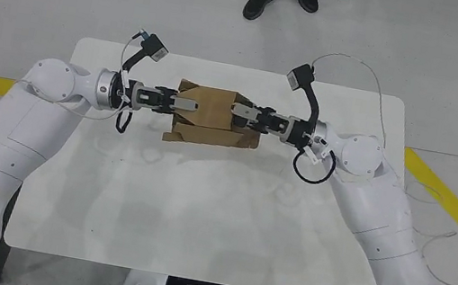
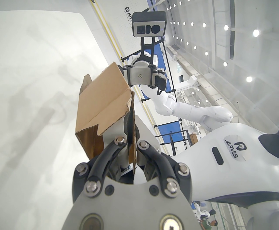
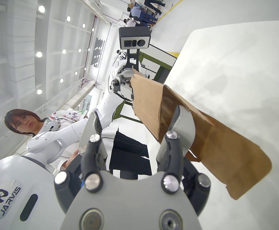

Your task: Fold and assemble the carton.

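A brown cardboard carton is held well above the far middle of the white table, partly opened, with loose flaps hanging out. My left gripper is at one end, shut on an end wall of the carton, with the cardboard edge pinched between its fingers. At the opposite end my right gripper stands open. One of its fingers lies against the inner side of the carton, and the other finger is out in free air.
The table's near half is bare white surface. Its far edge runs just behind the carton. Yellow floor tape lies past the table's right side.
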